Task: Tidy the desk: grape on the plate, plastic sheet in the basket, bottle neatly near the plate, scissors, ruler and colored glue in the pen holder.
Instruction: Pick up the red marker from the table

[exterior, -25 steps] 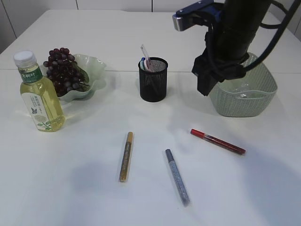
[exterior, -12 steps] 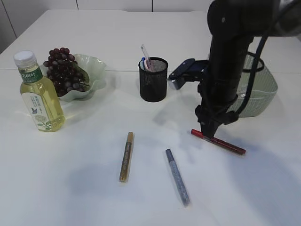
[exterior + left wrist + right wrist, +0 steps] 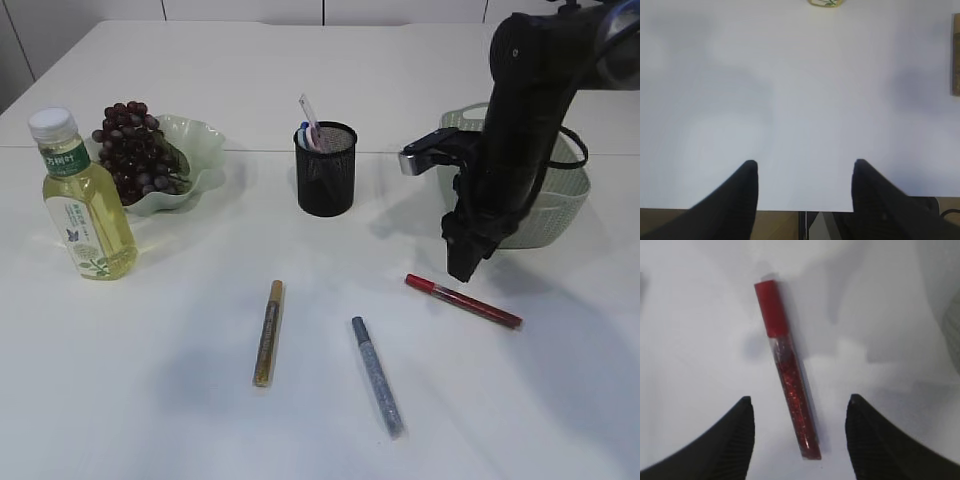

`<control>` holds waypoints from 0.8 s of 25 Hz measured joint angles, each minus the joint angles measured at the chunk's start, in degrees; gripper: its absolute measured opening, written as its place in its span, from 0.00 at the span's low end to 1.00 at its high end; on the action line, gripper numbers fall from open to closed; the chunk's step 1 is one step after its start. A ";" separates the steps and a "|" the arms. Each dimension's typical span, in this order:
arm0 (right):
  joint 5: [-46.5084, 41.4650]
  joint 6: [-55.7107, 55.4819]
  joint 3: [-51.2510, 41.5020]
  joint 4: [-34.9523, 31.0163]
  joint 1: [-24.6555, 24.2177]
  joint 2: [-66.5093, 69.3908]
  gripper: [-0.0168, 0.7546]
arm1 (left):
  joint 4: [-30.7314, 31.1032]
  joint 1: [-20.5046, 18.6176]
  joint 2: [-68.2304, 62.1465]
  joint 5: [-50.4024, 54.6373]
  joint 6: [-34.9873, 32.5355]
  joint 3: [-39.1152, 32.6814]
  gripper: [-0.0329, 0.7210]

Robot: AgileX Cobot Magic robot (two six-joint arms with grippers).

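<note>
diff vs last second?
Right arm swung down from over the basket toward the red glue pen; its fingers now hover just above and behind the pen, open, nothing gripped. Gold pen, silver pen, bottle, grapes and pen holder unchanged.

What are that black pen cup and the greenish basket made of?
The pen cup looks like black metal mesh, since you can see through its fine grid. The basket seems to be matte moulded plastic with a woven pattern, though real wicker can't be ruled out.
</note>
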State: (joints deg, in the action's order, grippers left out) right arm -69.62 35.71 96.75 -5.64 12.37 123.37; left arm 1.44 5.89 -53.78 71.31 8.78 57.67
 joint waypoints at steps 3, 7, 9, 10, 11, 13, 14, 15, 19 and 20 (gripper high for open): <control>0.00 1.74 0.12 -3.31 0.00 0.12 0.62 | -0.09 0.00 0.00 0.00 0.00 0.00 0.62; 0.00 3.85 0.12 -5.58 0.00 0.45 0.62 | -0.09 0.00 -0.14 -0.11 0.00 0.00 0.62; 0.00 3.97 0.12 -5.36 0.00 0.45 0.62 | -0.09 0.00 -0.51 -0.34 0.00 0.00 0.62; 0.00 4.07 0.12 -5.24 0.00 0.58 0.62 | -0.09 0.00 -0.62 -0.48 0.00 0.00 0.62; 0.00 4.07 0.12 -5.15 0.00 0.81 0.62 | -0.09 0.00 -0.72 -0.61 0.00 0.00 0.62; 0.00 4.19 0.12 -4.75 0.00 1.45 0.62 | -0.09 0.00 -0.95 -1.01 0.00 0.00 0.62; 0.00 4.19 0.12 -4.33 0.00 1.75 0.62 | -0.09 0.00 -1.07 -1.24 0.00 0.00 0.62; 0.09 4.27 0.12 -3.75 0.00 2.03 0.62 | -0.09 0.00 -1.07 -1.47 0.00 0.00 0.62; 0.09 4.27 0.12 -0.97 0.99 2.31 0.62 | 0.57 0.00 -1.29 -2.24 0.00 0.00 0.62; 0.09 4.27 0.12 -0.72 1.49 2.31 0.62 | 0.85 0.00 -1.31 -2.32 0.00 0.00 0.62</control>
State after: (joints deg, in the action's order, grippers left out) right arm -69.53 39.98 96.87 -6.36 13.86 125.68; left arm 2.28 5.89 -55.09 68.99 8.78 57.67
